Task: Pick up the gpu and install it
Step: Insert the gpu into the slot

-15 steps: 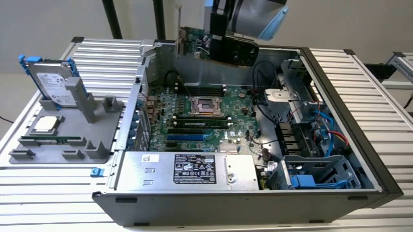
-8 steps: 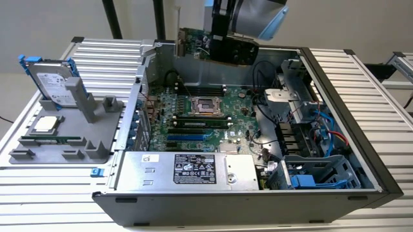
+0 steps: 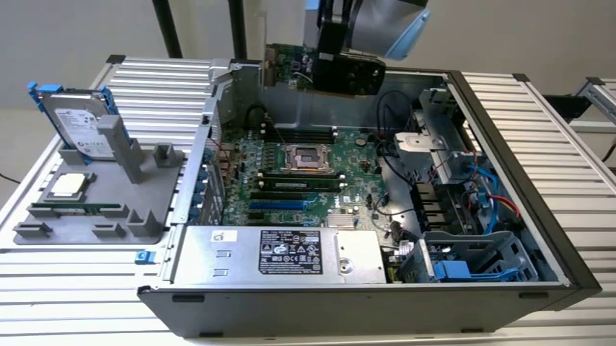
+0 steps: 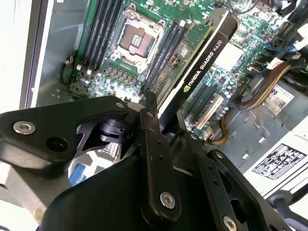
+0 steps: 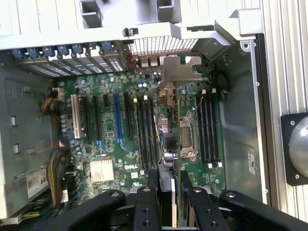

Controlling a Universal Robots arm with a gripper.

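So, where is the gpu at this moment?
In the exterior view, the gpu hangs in the gripper above the far end of the open computer case, over the motherboard.

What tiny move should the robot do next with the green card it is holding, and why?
Probably a small lowering toward the motherboard. The gripper is shut on the gpu, which hangs above the open computer case, not yet in any slot. In the first wrist view the blue slot lies bare below, so the card likely needs lining up as it descends.
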